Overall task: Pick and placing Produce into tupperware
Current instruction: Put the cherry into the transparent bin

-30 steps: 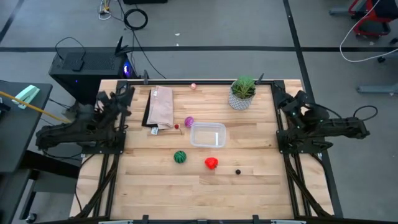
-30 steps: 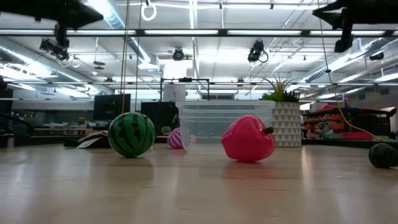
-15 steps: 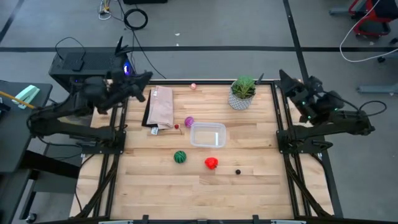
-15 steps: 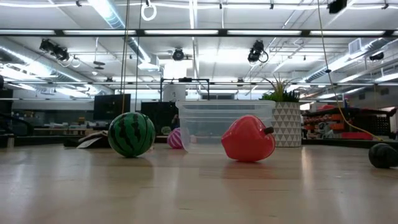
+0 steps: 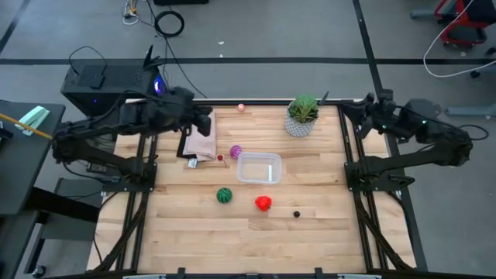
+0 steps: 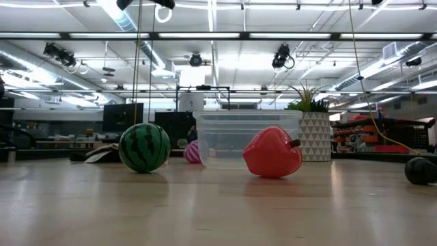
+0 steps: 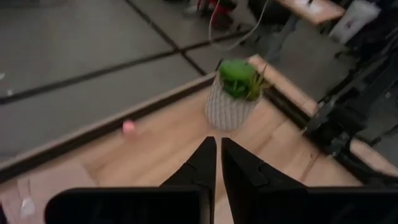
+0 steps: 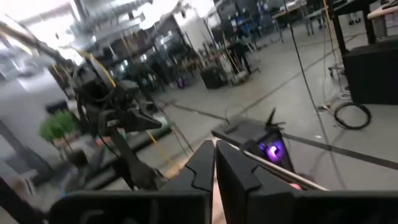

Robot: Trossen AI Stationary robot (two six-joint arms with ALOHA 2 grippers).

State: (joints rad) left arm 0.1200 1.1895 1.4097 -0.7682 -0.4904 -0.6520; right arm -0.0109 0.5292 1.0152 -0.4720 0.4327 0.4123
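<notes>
High view: the tupperware (image 5: 259,168) is seen near the table's (image 5: 194,232) middle, nothing visible inside. Produce is scattered around it: green striped ball (image 5: 224,195) near-left of the tub, red lumpy piece (image 5: 263,203) just near of it, purple-pink ball (image 5: 235,152) at its far-left corner, tiny red bit (image 5: 220,157) left of that, dark bit (image 5: 296,214) near-right, pink bit (image 5: 241,107) at the far edge. The left gripper (image 5: 203,122) is held over the tan folded cloth (image 5: 200,133) at far left; the right gripper (image 5: 366,103) is held up at the far-right edge, right of the potted plant (image 5: 301,115).

Low view: green ball, red piece & tub are lined up left to right, the red piece in front of the tub's right part; purple-pink ball is partly hidden behind the tub's left side. No gripper is shown at table level.

Left wrist view: fingers (image 7: 202,165) are pressed together, nothing between them; plant pot & pink bit are seen beyond.

Right wrist view: fingers (image 8: 204,168) are pressed together w/ nothing gripped; the other arm is prob. the dark shape farther off, though blurred.
</notes>
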